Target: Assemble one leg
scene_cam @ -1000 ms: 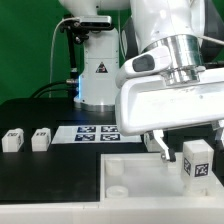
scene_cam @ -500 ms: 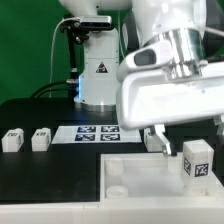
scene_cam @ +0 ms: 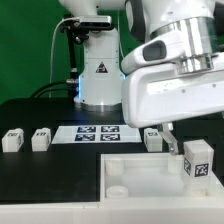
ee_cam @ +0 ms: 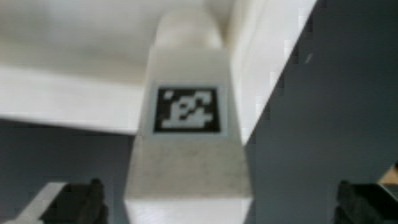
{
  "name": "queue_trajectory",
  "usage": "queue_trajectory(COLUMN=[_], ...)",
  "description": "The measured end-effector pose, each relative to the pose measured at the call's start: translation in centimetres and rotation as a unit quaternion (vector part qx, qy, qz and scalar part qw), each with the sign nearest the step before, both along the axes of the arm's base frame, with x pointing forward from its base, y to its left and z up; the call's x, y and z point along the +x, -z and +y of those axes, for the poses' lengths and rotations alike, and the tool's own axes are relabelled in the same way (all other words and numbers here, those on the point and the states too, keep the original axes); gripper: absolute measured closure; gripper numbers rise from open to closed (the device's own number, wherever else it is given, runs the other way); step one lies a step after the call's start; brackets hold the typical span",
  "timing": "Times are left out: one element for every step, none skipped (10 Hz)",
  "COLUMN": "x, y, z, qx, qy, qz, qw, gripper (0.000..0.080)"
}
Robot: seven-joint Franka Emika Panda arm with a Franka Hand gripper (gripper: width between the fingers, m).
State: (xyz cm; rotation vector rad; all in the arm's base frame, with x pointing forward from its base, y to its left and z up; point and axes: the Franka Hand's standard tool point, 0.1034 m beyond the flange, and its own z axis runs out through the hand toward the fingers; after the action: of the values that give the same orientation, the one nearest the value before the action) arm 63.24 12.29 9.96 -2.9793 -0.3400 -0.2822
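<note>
The robot's 2-finger gripper (ee_cam: 224, 201) was open. In the wrist view its 2 dark fingertips (ee_cam: 80, 200) stood wide apart, one to either side of the leg and touching neither face. The leg, a small white square-sectioned plastic block (ee_cam: 187, 120) with a black-and-white tag facing the wrist camera, stood free between them.

In the exterior view, the gripper had risen over the last second. 1 second earlier its fingers hung low, just beside the leg. Now the whole hand sat slightly higher, its fingertips still below the leg's top. The leg had not shifted. It stood upright near the corner of the large white tray-like panel (scene_cam: 50, 185), at the exterior view's right.

This looked like a release followed by a retreat upward. The leg seemed to be placed at its corner, but the pictures did not show whether it was fully seated or fastened there.

Farther out, a spare white tagged block (scene_cam: 153, 140) lay just beyond the panel's far edge. It sat beside the marker board (scene_cam: 95, 132) and was less hidden than before. A second spare block (scene_cam: 41, 139) and a third spare block (scene_cam: 12, 140) lay on the black table (scene_cam: 40, 110), toward the exterior view's left.
</note>
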Motion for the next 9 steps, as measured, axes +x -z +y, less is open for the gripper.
queue_trajectory(x=[0.1, -0.4, -1.3, -1.2, -0.7, -0.7, -0.4, -0.1, -0.2], y=[0.0, 0.5, 0.7, 0.7, 1.0, 1.2, 1.3, 1.4, 1.5], z=[0.1, 0.1, 0.3, 0.4, 0.3, 0.2, 0.0, -0.2, -0.2], qx=[-0.001, -0.002, -0.004, -0.004, -0.002, -0.002, -0.001, 0.000, 0.000], qy=[-0.003, -0.008, -0.012, -0.017, -0.015, -0.013, -0.013, -0.012, -0.012], qz=[0.041, 0.079, 0.137, 0.175, 0.173, 0.168, 0.158, 0.146, 0.147], qw=[0.999, 0.997, 0.990, 0.984, 0.985, 0.986, 0.987, 0.989, 0.989], gripper=[0.0150, 0.0150, 0.0150, 0.0150, 0.0150, 0.0150, 0.0150, 0.0150, 0.0150])
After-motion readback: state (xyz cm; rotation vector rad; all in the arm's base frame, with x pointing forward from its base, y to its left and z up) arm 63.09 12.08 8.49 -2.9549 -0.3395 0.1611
